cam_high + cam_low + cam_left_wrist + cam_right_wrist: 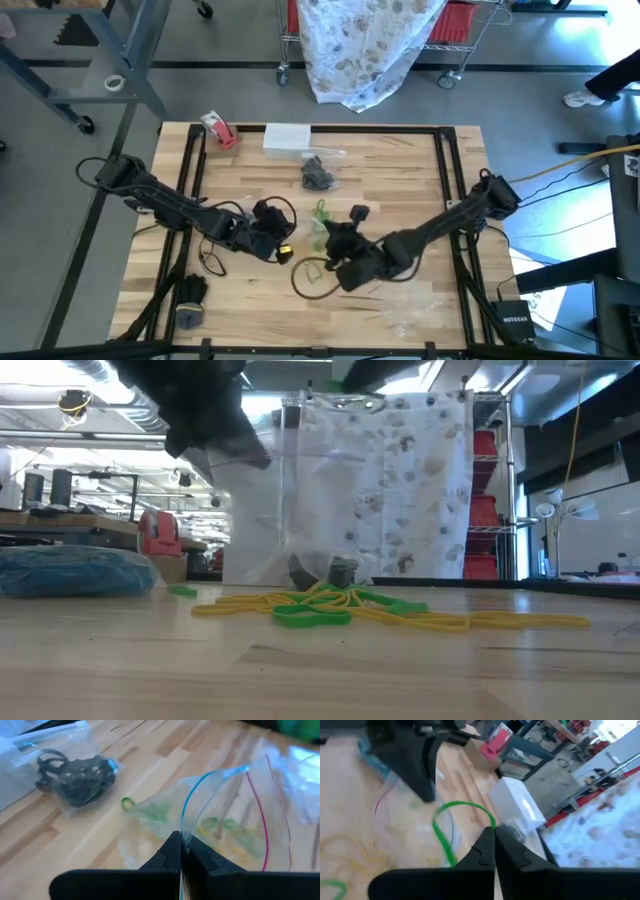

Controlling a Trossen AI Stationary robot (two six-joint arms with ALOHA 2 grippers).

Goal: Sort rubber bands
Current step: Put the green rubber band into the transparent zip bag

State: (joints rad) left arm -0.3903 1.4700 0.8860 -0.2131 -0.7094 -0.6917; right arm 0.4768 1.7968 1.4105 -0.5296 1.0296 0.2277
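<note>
Wooden butcher-block counter (pixel 400 180) under a black frame, workshop floor and a wire cart with a patterned cloth behind.

High view: left claw (pixel 285 250) and right claw (pixel 352 222) meet mid-counter. Loose thin tan-yellow and green rubber bands (pixel 318 272) lie just in front of them. Black bands sit in a clear plastic bag (pixel 318 174) further back, red-and-white tape roll (pixel 219 130) at the far-left corner.

Low view: yellow and green loops (pixel 340 608) lie flat in a tangle on the counter, both arms above them, a clear bag hanging between.

Left wrist view: left claw (pixel 181 854) is pinched together on the rim of a clear zip bag (pixel 235 815), holding its mouth up; green and yellowish bands show inside it.

Right wrist view: right claw (pixel 493 839) is clamped on one green rubber band (pixel 445 827), lifted off the counter, with the open bag just beyond it.

Handling, my read: featherweight, floppy, slightly grippy, not fragile. Loops snag neighbours, so pinch a single strand at the edge of the tangle. The band may cling to the pads on release.
</note>
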